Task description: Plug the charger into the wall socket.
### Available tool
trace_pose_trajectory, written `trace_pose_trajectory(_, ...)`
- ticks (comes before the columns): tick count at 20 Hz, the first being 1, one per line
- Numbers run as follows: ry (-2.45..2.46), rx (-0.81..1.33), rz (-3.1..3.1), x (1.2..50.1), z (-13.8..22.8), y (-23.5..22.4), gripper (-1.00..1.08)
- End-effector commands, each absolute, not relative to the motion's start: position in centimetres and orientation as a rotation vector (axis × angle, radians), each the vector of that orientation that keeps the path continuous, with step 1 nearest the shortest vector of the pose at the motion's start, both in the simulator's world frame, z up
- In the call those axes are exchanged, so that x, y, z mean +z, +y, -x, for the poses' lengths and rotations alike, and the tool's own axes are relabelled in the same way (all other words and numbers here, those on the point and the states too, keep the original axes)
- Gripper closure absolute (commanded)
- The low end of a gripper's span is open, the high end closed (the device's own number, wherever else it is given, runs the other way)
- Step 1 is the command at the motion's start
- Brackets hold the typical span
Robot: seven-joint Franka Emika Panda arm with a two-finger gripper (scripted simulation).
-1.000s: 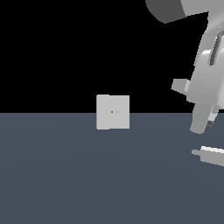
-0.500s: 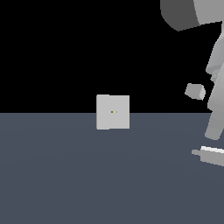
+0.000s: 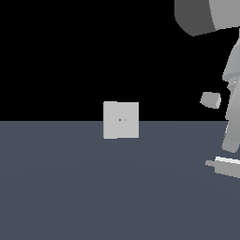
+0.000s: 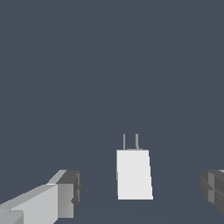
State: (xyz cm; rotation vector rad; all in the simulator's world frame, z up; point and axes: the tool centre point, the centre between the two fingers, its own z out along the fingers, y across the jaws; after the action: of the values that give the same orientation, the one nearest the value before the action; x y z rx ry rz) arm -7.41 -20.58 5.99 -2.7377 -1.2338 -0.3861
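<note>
The charger (image 3: 224,166) lies flat on the dark floor at the exterior view's right edge, partly cut off by the frame. In the wrist view the charger (image 4: 134,174) shows its white top face and two thin prongs pointing away from the camera. My gripper (image 3: 232,146) hangs just above it. In the wrist view the gripper (image 4: 140,192) is open, its two fingers (image 4: 65,194) standing wide apart on either side of the charger without touching it. The wall socket (image 3: 121,120) stands upright in the middle distance, well off to the exterior view's left of the charger.
A dark grey floor (image 3: 93,187) spreads under everything, with a black background behind it. The arm's upper links (image 3: 206,16) fill the exterior view's upper right corner.
The arm has swung toward the exterior view's right and come down over the charger. Charger and socket have stayed where they were.
</note>
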Motion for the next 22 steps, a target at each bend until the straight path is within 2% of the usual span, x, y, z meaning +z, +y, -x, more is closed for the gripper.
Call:
trace_pose_trajectory(1,-1.234,-0.385,2.737,5.5,7.4,-20.5,-0.92)
trace_pose_trajectory(15,-1.237,-0.385,2.735,1.2,7.4,-20.5,-0.92)
trace_pose_trajectory(16,-1.237,-0.385,2.735,1.2,7.4,-20.5,1.08)
trace_pose_trajectory(22,-1.237,-0.385,2.735,1.2,7.4,-20.5,1.08)
